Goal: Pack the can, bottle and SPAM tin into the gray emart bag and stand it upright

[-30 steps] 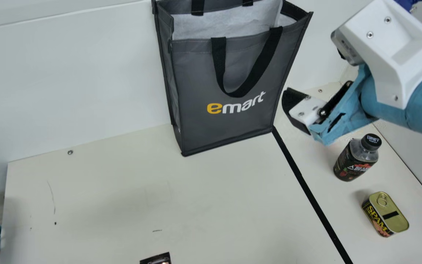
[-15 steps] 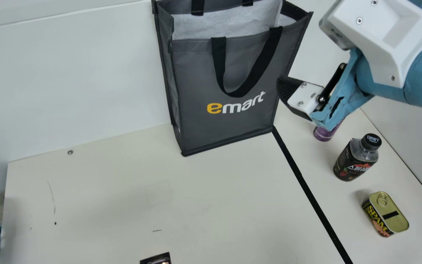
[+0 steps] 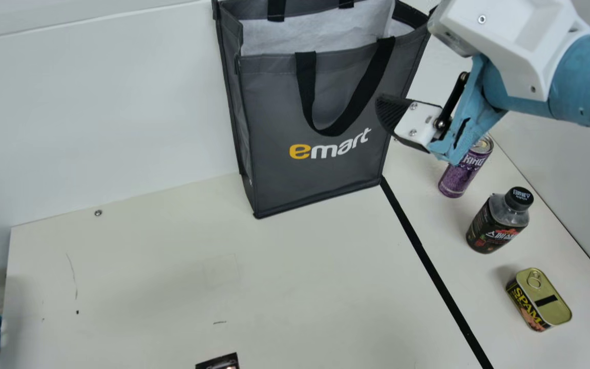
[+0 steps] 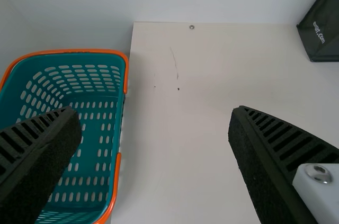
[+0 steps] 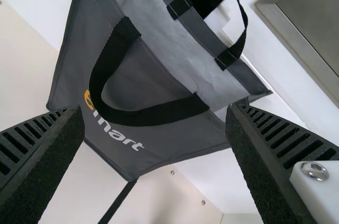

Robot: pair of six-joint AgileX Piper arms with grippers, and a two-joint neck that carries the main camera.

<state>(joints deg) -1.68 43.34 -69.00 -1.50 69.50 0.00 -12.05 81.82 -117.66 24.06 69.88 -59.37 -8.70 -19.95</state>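
Gray bag (image 3: 279, 102) with pale lining (image 3: 310, 36), teal basket (image 4: 79, 52), left gripper (image 4: 154, 110) and right gripper (image 3: 387, 111) agape

And it's a robotics lab by the look of things: there's the robot arm (image 3: 571, 87), upper right of the main view, over a screw-studded cream table (image 3: 146, 287) with a black line (image 3: 434, 269), plain white wall (image 3: 95, 102) upper left!

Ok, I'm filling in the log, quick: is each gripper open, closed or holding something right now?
Left gripper: jaws wide open, holding nothing.
Right gripper: jaws wide open, holding nothing, facing the bag.
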